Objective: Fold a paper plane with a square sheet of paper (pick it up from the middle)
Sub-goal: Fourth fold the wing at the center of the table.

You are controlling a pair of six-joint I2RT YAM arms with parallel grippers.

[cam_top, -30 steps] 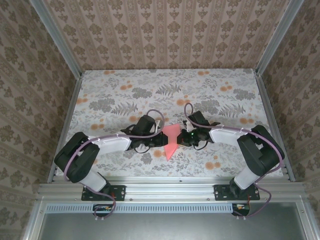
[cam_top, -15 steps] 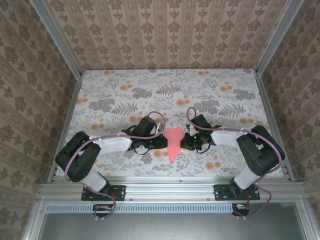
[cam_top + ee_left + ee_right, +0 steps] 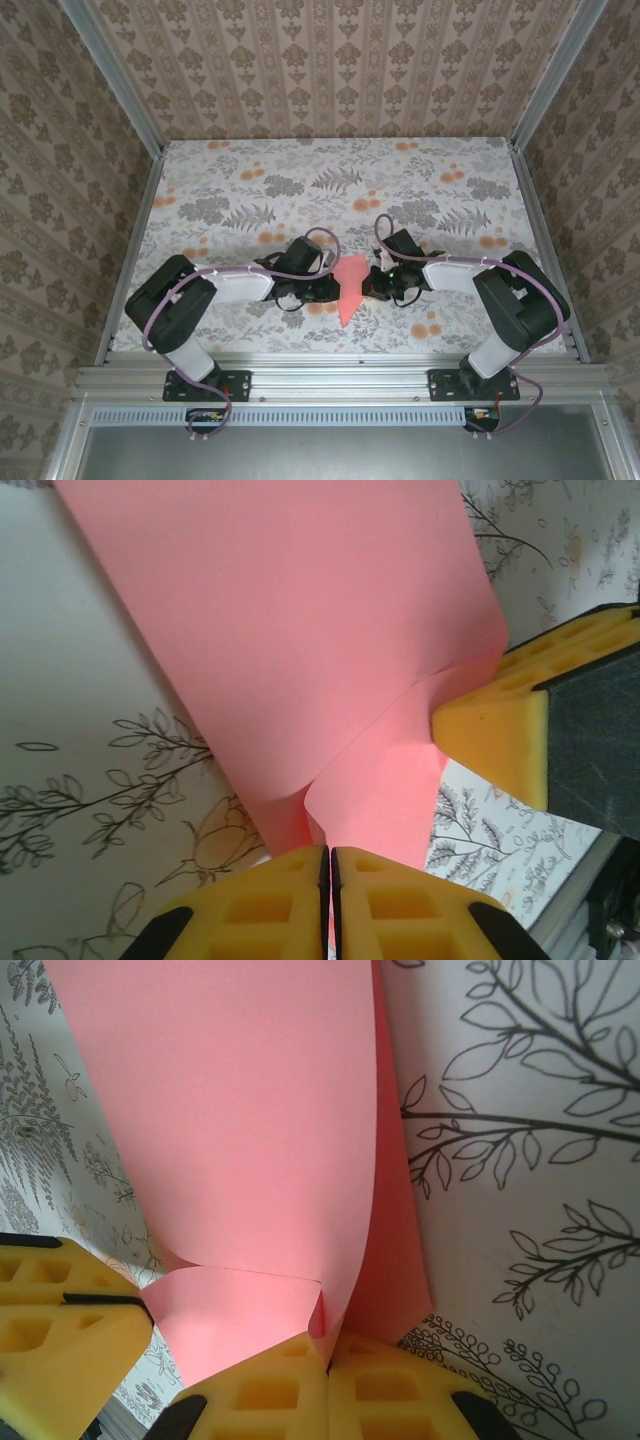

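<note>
My left tool (image 3: pixel 330 289) is closing on the left edge of the paper plane (image 3: pixel 348 285), its yellow pads nearly together with the pink sheet between them. My right tool (image 3: pixel 369 288) is clamped on the opposite edge, facing the left one across the paper. The paper plane sits between the two tools near the front middle of the flowered desk (image 3: pixel 250 190), its wide end toward the back and its point toward my bases. In my wrist views the paper (image 3: pixel 300 630) curves upward from each grip (image 3: pixel 240 1110) and is loosely creased.
</note>
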